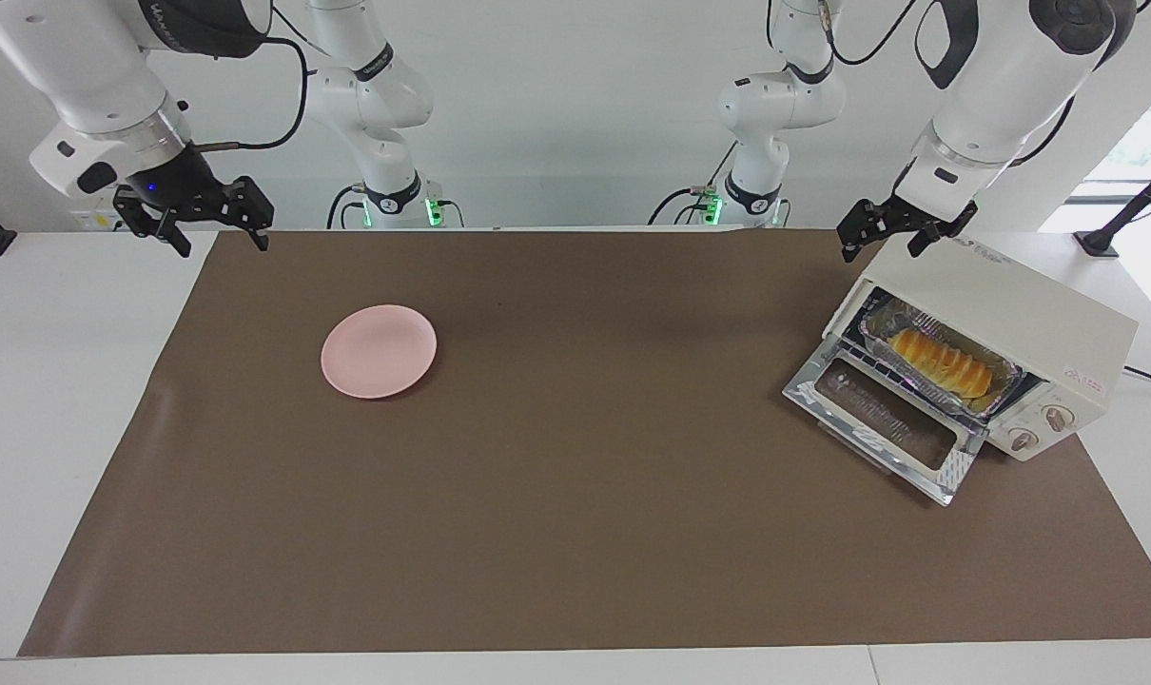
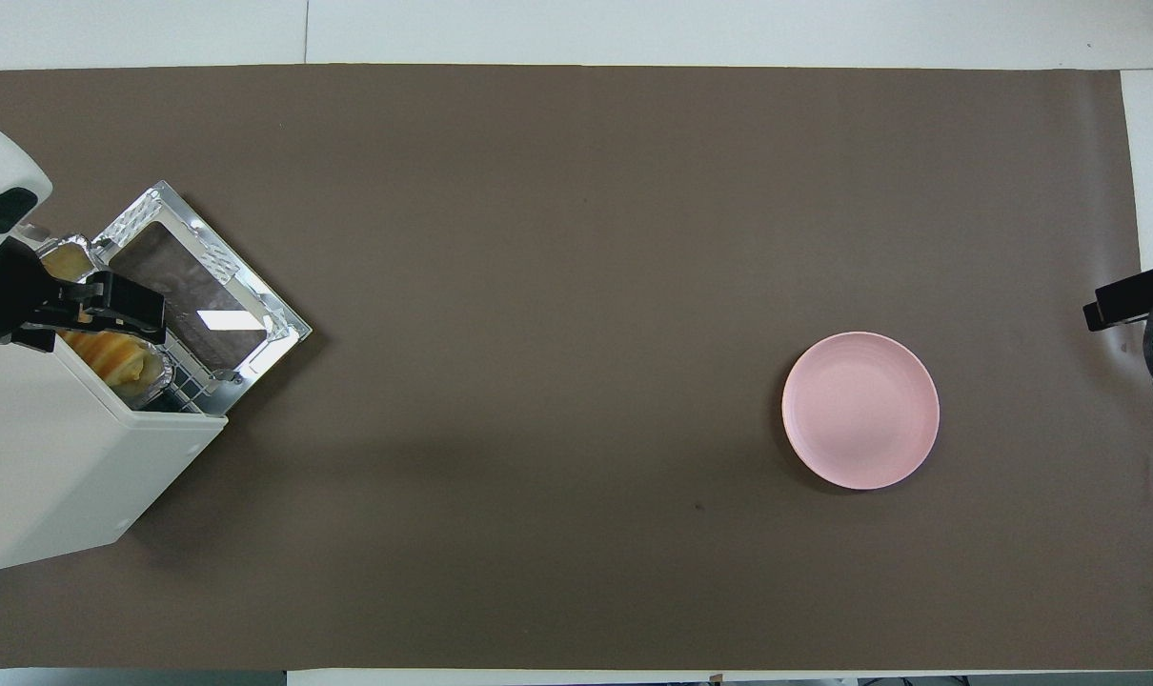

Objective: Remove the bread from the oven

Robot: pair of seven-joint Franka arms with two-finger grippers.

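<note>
The cream-white oven (image 1: 1004,304) stands at the left arm's end of the table, its glass door (image 1: 885,419) folded down open. The golden ridged bread (image 1: 942,363) lies in a crinkled foil tray (image 1: 1004,381) on the rack inside. In the overhead view the oven (image 2: 62,457) shows with the bread (image 2: 110,354) partly hidden under my left gripper (image 2: 100,310). In the facing view my left gripper (image 1: 885,243) hangs open and empty over the oven's top edge, apart from the bread. My right gripper (image 1: 222,243) is open and empty, waiting over the mat's edge at the right arm's end.
A round pink plate (image 1: 379,350) lies on the brown mat (image 1: 575,533) toward the right arm's end, also in the overhead view (image 2: 860,410). The open oven door (image 2: 205,295) juts out over the mat. My right gripper (image 2: 1134,297) shows at the overhead view's edge.
</note>
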